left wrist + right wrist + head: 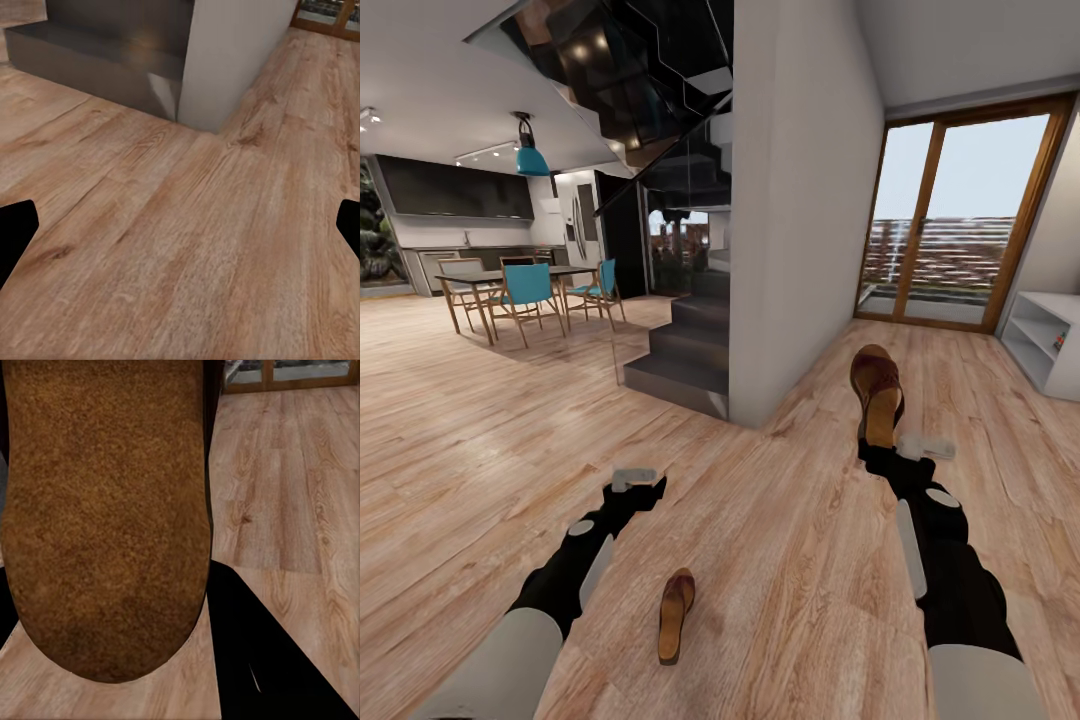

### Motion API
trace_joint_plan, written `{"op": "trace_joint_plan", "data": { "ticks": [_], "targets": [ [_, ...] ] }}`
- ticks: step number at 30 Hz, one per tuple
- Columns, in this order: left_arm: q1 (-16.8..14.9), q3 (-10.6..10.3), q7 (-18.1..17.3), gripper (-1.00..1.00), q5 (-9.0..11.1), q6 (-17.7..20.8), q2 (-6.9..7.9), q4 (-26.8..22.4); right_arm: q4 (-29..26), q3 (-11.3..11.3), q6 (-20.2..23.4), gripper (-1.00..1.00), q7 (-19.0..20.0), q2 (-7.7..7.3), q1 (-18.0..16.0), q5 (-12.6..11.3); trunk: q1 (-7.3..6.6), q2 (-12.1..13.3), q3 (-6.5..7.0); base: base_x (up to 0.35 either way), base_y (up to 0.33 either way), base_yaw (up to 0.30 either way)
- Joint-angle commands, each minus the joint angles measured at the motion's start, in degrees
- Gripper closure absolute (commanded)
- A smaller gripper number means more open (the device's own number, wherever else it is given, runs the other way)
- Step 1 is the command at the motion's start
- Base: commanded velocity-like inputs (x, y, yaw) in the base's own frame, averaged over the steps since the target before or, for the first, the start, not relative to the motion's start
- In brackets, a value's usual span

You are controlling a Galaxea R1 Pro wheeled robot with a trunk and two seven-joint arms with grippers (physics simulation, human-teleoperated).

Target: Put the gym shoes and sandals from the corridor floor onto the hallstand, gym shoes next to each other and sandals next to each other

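Head view, left to right. Far left: a dining table (510, 280) with teal chairs (528, 290) under a teal pendant lamp (531, 158), well apart from the robot across the corridor floor (780, 560).

The left gripper (640, 482) hangs over bare planks; in the left wrist view its fingertips (16, 232) sit at opposite edges of the frame — fingers apart, holding nothing.

Between the two arms, nearer the left one, one sandal (676, 614) lies on the floor, upright on its sole, touching neither gripper.

Behind it stand a dark staircase (690, 350) and a white wall pillar (800, 200), whose corner meets the floor ahead of the robot.

The right gripper (884, 452) is clamped on the second sandal (877, 392), held clear of the floor, the strap end pointing away from the robot. In the right wrist view its tan sole (105, 517) covers most of the frame, one dark finger (262, 660) beside it.

Further right: a wood-framed glass door (960, 220) — and, at the far right edge, a low white shelf unit (1045, 345) against the wall.
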Motion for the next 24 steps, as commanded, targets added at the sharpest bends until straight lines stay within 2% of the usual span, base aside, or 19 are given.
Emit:
{"op": "trace_joint_plan", "data": {
  "ticks": [1,5,12,19,22,23,24],
  "targets": [
    [0.0,0.3,-0.4,-1.0,0.1,-0.8,-0.07,0.6,-0.7,0.2,0.5,1.0,-0.1,0.04,0.0,0.1,-0.01,0.0,-0.06,0.0,0.0,0.0],
    [0.0,0.3,-0.3,-1.0,0.1,-4.2,-0.11,2.5,-4.5,1.3,0.8,1.0,-0.1,0.01,0.0,0.0,0.01,0.0,-0.28,0.0,0.0,0.0],
    [0.0,0.3,-0.3,-1.0,0.1,-5.1,-0.05,3.1,-5.8,1.7,0.9,1.0,-0.1,0.0,0.0,-0.1,0.2,-0.1,-1.88,0.0,0.0,0.007],
    [0.0,0.3,-0.3,-1.0,0.1,-6.1,-0.03,4.9,-6.0,1.6,1.0,1.0,-0.1,0.0,0.0,-0.1,0.38,-0.2,-3.83,0.0,0.0,0.117],
    [0.0,0.3,-0.3,-1.0,0.1,-9.1,-0.03,6.8,-6.0,1.6,1.5,1.0,-0.1,-0.04,0.0,-0.2,0.45,-0.3,-4.72,0.0,0.0,0.162],
    [0.0,0.4,-0.3,-1.0,0.1,-12.8,0.01,8.6,-6.0,1.6,2.7,1.0,0.0,-0.1,0.0,-0.2,0.48,-0.3,-5.01,0.0,0.0,0.169],
    [0.0,0.4,-0.3,-1.0,0.1,-13.6,0.02,9.1,-6.0,1.6,3.1,1.0,0.0,-0.12,0.0,-0.2,0.5,-0.3,-5.31,0.0,0.0,0.17]
  ]
}}
